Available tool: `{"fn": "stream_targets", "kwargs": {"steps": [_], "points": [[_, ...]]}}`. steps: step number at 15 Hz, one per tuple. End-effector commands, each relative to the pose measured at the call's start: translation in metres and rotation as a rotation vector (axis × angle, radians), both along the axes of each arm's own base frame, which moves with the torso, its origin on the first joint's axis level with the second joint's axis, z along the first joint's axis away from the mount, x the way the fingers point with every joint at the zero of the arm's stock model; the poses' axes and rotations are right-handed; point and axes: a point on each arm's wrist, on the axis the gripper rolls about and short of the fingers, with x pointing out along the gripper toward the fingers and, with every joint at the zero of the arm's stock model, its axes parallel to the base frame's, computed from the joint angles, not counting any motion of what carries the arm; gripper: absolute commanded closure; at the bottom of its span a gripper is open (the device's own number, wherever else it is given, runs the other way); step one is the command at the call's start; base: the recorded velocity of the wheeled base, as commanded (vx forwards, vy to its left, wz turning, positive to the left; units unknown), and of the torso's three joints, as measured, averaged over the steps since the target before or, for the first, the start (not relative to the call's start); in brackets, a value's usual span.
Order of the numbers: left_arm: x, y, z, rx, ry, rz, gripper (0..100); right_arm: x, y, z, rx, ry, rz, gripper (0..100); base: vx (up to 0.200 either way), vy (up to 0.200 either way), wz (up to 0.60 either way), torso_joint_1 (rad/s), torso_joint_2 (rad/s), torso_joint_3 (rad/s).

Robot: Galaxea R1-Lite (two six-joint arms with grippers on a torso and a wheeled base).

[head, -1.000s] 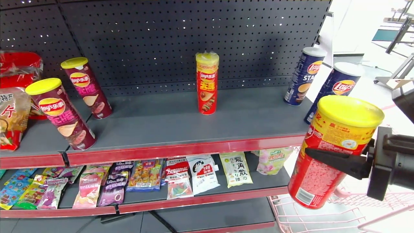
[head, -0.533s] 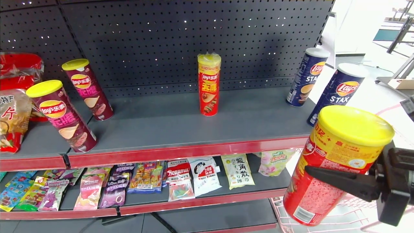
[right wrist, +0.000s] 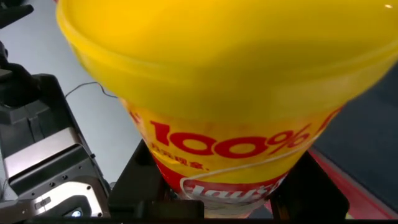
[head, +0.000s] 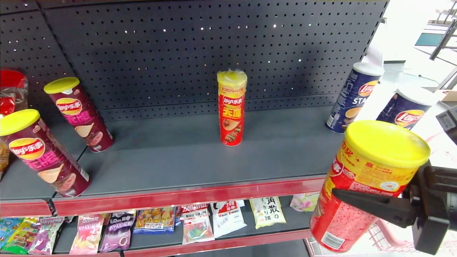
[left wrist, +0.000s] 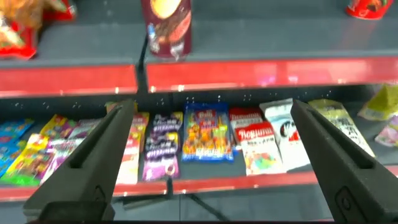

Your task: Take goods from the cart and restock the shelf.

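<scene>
A red chip can with a yellow lid point(head: 364, 185) hangs upright in front of the shelf's right end, just off its red front edge. My right gripper point(head: 360, 200) is shut on its middle. The right wrist view looks at the same can point(right wrist: 217, 93) from close up, with the right gripper point(right wrist: 224, 199) around its body. The grey upper shelf point(head: 178, 157) has a matching red can point(head: 231, 107) standing at its middle. My left gripper point(left wrist: 211, 162) is open and holds nothing, facing the lower shelf of snack bags point(left wrist: 205, 134).
Two maroon cans point(head: 43, 153) point(head: 79, 114) stand at the shelf's left and two blue cans point(head: 353, 98) point(head: 407, 109) at its right. The pink cart point(head: 382, 235) is below the held can. Bare shelf lies on either side of the middle red can.
The whole head picture has shifted, with the shelf now lower and larger, so the camera moved. The can stays in the right gripper's hold and sits slightly lower in the picture.
</scene>
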Motion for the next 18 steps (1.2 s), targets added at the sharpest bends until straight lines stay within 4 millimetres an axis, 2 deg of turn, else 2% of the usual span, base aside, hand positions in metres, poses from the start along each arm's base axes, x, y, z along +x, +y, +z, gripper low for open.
{"fn": "stream_targets", "kwargs": {"steps": [1,13,14,15,16,17,18], "points": [[0.0,0.0,0.0,-0.001,0.001,0.0,0,0.001,0.001,-0.001,-0.003,0.003,0.001,100,0.0,0.0,0.0,0.0,0.0,0.0],[0.003,0.0,0.001,0.002,0.037,-0.012,0,-0.004,0.005,0.001,-0.01,-0.02,0.043,100,0.0,0.0,0.0,0.0,0.0,0.0],[0.003,0.0,0.001,0.002,0.042,-0.023,0,-0.004,0.006,-0.001,-0.016,-0.016,0.047,100,0.0,0.0,0.0,0.0,0.0,0.0],[0.003,-0.002,0.001,0.052,0.027,-0.132,0,-0.005,0.011,-0.002,-0.025,-0.018,0.08,100,0.0,0.0,0.0,0.0,0.0,0.0],[0.0,-0.004,0.019,0.072,-0.035,-0.227,0,-0.006,0.012,0.002,-0.018,-0.029,0.087,100,0.0,0.0,0.0,0.0,0.0,0.0],[0.005,-0.006,0.066,0.041,-0.034,-0.303,0,-0.006,0.012,0.005,-0.011,-0.036,0.084,100,0.0,0.0,0.0,0.0,0.0,0.0],[0.019,-0.007,0.1,0.017,-0.005,-0.351,0,-0.005,0.012,0.006,-0.005,-0.038,0.082,100,0.0,0.0,0.0,0.0,0.0,0.0]]}}
